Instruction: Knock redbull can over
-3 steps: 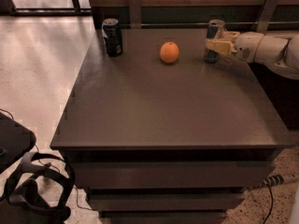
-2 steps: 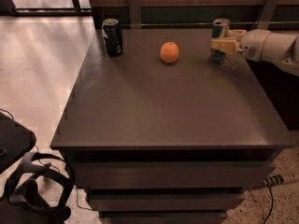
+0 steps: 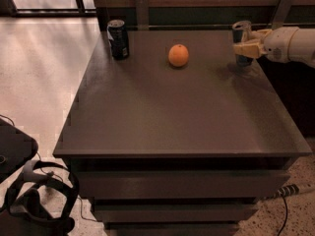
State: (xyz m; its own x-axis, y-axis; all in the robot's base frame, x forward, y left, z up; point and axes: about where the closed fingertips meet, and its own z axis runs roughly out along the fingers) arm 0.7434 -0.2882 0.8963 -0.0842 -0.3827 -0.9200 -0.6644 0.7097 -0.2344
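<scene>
Nearest, the dark square table (image 3: pixel 172 132) carried a round orange (image 3: pixel 178 55) toward its back. Farther right, the pale two-finger gripper (image 3: pixel 244 48) was clamped on the slim blue-and-silver redbull can (image 3: pixel 241 31), upright near the back right corner. Both had shifted right, away from the orange, since a second earlier. Farthest left stood a short black can (image 3: pixel 118 39). No label was readable.

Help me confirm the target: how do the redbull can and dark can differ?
The redbull can is slimmer, blue-silver; the dark can wider, near-black. The redbull can, far right, has the end effector at it; the dark can stands alone, far left. Both upright.
</scene>
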